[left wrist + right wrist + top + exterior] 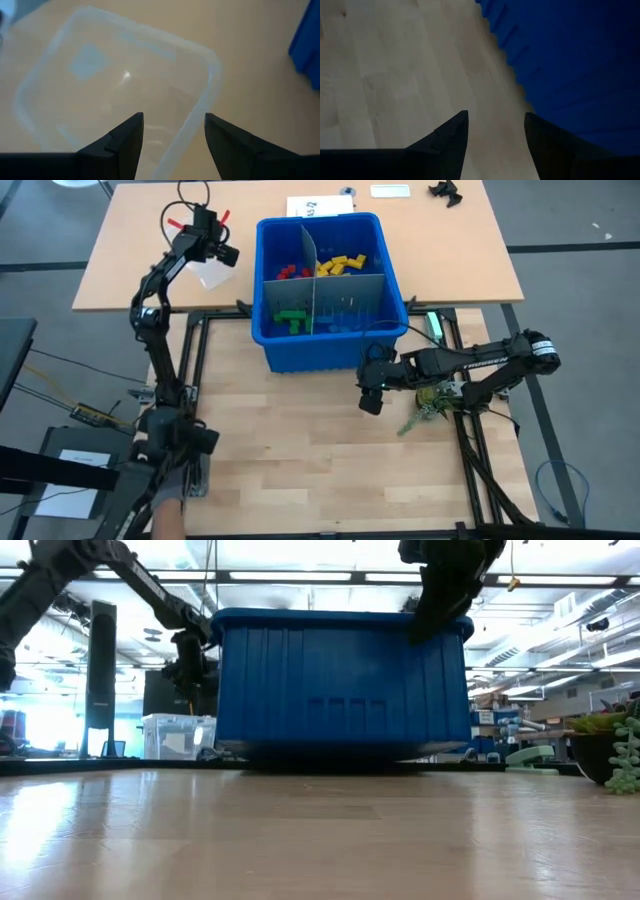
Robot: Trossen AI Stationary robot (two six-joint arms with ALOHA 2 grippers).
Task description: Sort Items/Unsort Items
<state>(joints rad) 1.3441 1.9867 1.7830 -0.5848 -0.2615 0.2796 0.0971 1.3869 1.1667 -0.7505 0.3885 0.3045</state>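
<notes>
Overhead, a large blue plastic bin (331, 345) with smooth ribbed walls is sitting across the seam between a tan board and the pale wooden tabletop (300, 450). Thin grey divider sheets (312, 275) are splitting it into four compartments. The toy blocks are lying sorted by colour: red blocks (291, 272) in the far-left compartment, yellow blocks (343, 262) in the far-right one, green blocks (292, 317) in the near-left one, and blue blocks (352, 320) in the near-right one, hard to pick out against the bin floor.

The left gripper (173, 131) is hanging over a clear, rounded-corner plastic container (115, 90) lying on the tan board to the left of the bin; its arm is reaching far forward with the elbow folded, and its jaws are standing spread with nothing between them.

The right gripper (495, 131) is hovering over bare wood just beside the bin's near-right corner, its arm stretched sideways across the tabletop. Its jaws are likewise spread and empty.

A small green plant (428, 405) is resting near the right arm.
</notes>
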